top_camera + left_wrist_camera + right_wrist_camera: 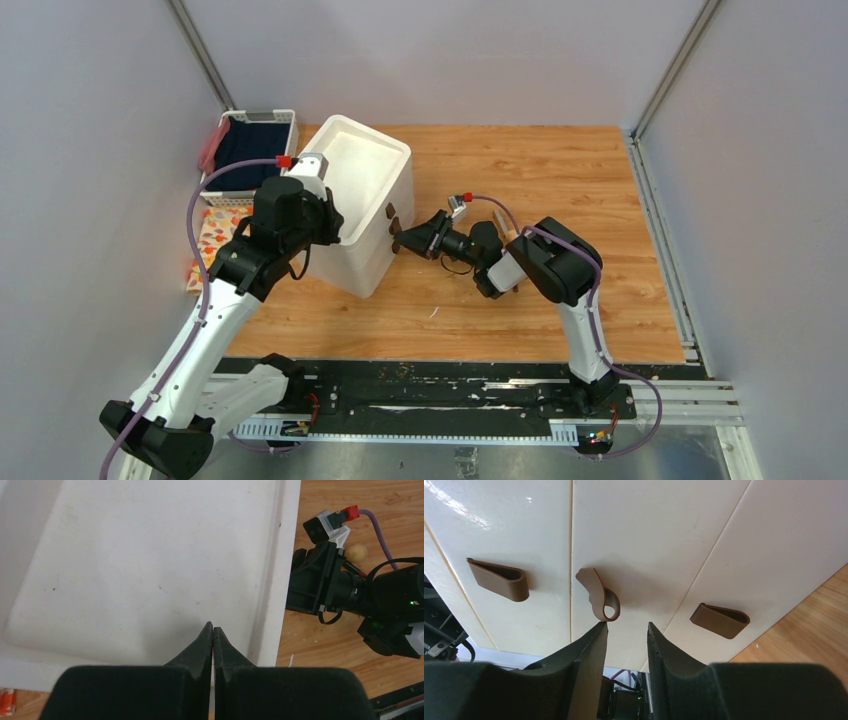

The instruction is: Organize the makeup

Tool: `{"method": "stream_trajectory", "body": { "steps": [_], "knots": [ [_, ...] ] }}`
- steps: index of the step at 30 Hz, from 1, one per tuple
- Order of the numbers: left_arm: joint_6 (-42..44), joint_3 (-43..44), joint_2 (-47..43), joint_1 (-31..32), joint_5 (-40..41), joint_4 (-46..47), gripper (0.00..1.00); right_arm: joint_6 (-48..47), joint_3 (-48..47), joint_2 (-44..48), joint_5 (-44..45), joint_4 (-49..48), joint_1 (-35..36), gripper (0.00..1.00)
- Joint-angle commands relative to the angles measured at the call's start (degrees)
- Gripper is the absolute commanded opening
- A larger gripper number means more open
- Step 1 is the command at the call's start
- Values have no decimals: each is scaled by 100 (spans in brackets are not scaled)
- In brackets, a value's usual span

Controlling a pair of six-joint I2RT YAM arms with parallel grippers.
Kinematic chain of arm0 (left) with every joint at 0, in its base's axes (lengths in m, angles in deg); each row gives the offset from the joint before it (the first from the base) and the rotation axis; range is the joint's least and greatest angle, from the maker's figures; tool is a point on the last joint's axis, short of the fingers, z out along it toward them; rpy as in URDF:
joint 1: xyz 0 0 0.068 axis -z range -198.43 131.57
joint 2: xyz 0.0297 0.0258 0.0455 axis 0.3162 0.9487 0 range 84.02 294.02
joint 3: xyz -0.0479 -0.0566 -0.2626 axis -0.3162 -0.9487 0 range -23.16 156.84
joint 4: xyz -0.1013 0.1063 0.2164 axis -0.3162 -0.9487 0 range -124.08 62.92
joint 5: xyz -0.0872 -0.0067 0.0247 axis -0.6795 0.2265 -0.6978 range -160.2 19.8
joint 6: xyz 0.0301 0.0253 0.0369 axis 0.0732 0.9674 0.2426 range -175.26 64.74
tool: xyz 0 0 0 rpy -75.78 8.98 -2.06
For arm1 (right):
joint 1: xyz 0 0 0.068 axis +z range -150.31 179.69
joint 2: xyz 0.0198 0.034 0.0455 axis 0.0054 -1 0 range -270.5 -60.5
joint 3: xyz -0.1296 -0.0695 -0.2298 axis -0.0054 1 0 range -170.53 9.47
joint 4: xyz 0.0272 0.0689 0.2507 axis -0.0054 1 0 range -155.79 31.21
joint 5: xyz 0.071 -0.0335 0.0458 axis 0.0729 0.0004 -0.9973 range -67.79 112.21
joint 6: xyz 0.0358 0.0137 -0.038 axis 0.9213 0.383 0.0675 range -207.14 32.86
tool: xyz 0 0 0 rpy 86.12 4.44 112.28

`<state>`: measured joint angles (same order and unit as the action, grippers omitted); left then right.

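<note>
Left wrist view: our left claw (213, 628) is clenched shut over the white box (125, 565). Our right claw (626, 627) hangs released, empty, the middle knob (600, 597) just off one fingertip (596, 635). We see the beige sponge (357, 553) on the bench (395, 500) behind that wrist, so right arm's nearer.

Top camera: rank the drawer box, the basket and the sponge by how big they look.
1. the drawer box, largest
2. the basket, clearly smaller
3. the sponge, tiny and partly hidden by the right arm
</note>
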<state>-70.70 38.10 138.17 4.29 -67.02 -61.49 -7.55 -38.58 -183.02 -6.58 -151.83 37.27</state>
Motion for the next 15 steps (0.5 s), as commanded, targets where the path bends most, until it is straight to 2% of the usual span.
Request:
{"method": "stream_trajectory", "body": {
  "steps": [1,15],
  "knots": [
    [21,-69,-32,40,-39,-57,0,7,20,35,120,-434,-15,39],
    [59,-140,-65,39,-19,-58,0,57,-247,61,26,-492,26,39]
  ]
}}
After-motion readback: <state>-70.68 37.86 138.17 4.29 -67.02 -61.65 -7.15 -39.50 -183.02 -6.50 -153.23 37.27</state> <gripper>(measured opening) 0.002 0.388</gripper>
